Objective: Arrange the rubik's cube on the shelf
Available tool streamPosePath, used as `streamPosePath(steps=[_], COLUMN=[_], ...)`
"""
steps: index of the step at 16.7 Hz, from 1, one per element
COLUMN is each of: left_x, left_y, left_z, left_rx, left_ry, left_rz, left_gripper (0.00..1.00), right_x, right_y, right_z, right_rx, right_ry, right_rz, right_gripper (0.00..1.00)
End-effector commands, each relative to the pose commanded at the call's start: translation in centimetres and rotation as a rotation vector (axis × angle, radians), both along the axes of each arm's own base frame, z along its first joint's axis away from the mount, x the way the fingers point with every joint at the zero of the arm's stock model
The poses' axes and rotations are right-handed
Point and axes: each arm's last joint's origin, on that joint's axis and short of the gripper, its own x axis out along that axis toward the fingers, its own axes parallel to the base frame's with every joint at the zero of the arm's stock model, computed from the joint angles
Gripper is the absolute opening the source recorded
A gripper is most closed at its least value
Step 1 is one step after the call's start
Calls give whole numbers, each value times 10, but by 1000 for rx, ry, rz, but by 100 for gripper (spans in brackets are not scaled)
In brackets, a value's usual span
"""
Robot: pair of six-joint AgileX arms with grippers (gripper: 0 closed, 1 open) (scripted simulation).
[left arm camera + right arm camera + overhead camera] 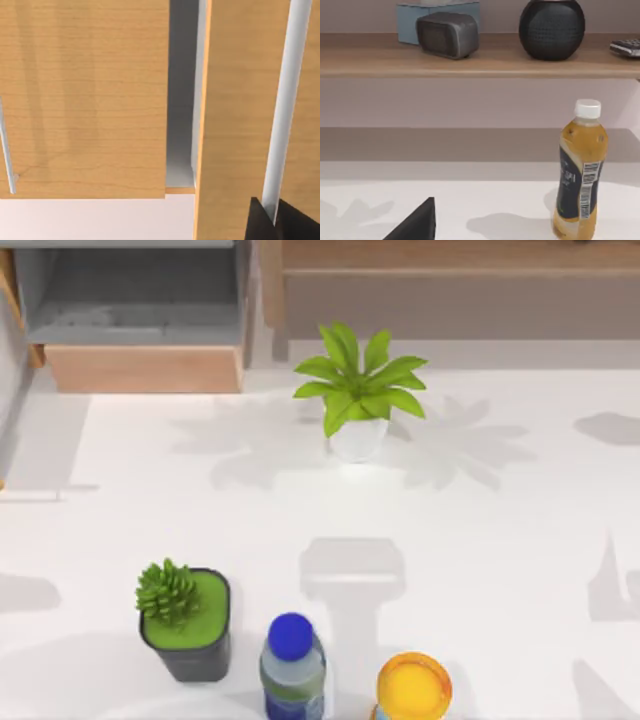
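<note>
shelf (460,255): tan ledge across the upper right of the top view, grey-brown panel under its front edge
on the shelf: in the right wrist view, a grey clock-ish thing (447,34) and a round black speaker (552,29)
table (500,540): leafy plant (358,390) upper middle, succulent (185,620) lower left, blue-cap bottle (292,665) and orange cap (414,687) along the bottom edge
amber bottle (580,170): standing on the table, lower right of the right wrist view
left wrist view: wooden panels (85,95) close up
fingers: can't tell for either arm

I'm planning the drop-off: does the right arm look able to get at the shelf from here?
Likely yes: the shelf faces it, with bare wood between the grey box and the black ball; the tea bottle stands aside.
</note>
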Motion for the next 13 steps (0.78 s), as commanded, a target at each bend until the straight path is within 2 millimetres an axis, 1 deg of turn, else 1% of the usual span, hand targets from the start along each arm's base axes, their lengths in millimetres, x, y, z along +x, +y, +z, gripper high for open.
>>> streamPosePath(steps=[2, 5, 13], left_x=[-7, -7, -7], left_y=[1, 1, 1], left_z=[2, 2, 2], left_rx=[7, 7, 7], left_ry=[-10, -10, -10], left_rz=[-2, -2, -2], left_gripper=[0, 0, 60], right_x=[0, 0, 0], right_y=[0, 0, 0], right_z=[0, 0, 0], right_rx=[0, 0, 0], right_ry=[0, 0, 0], right_rz=[0, 0, 0], right_gripper=[100, 100, 100])
